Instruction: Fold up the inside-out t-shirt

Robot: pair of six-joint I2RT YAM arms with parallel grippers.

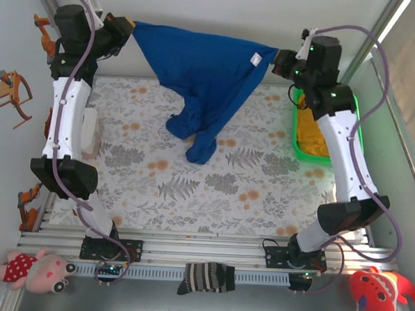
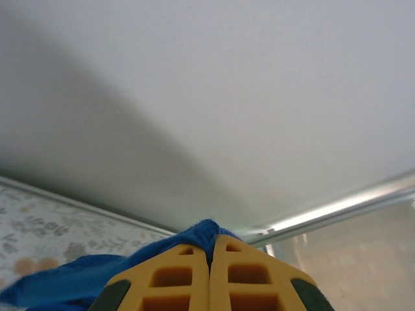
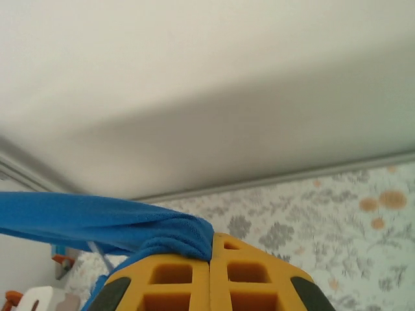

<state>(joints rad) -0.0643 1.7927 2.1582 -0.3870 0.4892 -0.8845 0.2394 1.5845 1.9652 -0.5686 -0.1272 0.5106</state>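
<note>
A flower-patterned table is spreading beneath the scene, and everything is being placed against it. The royal-blue t-shirt is hanging above the table's far edge, pulled into a taut line from side to side. Its lower part is sagging in a twisted bunch that is dropping toward the table's middle. A green bin carrying a mustard garment is sitting at the table's far right corner.

The left gripper is hovering over the table's far left corner, its yellow jaws pressed together on a fold of blue cloth. The right gripper, above the table's far right side, is pinching the shirt's opposite end the same way. A striped sock is lying on the rail just off the table's near edge, and a small white tag is showing on the cloth beside the right gripper.

The fabric is bunching at both pinches, so these may be hem corners or shoulders; the views are not settling it.

The danger is lying in that twisted bunch. If the shirt is being lowered as it hangs, the knotted sleeves are likely to land first and trap creases under the body. Either thin pinch could also slip under the sideways tension, dropping one end onto the table.
</note>
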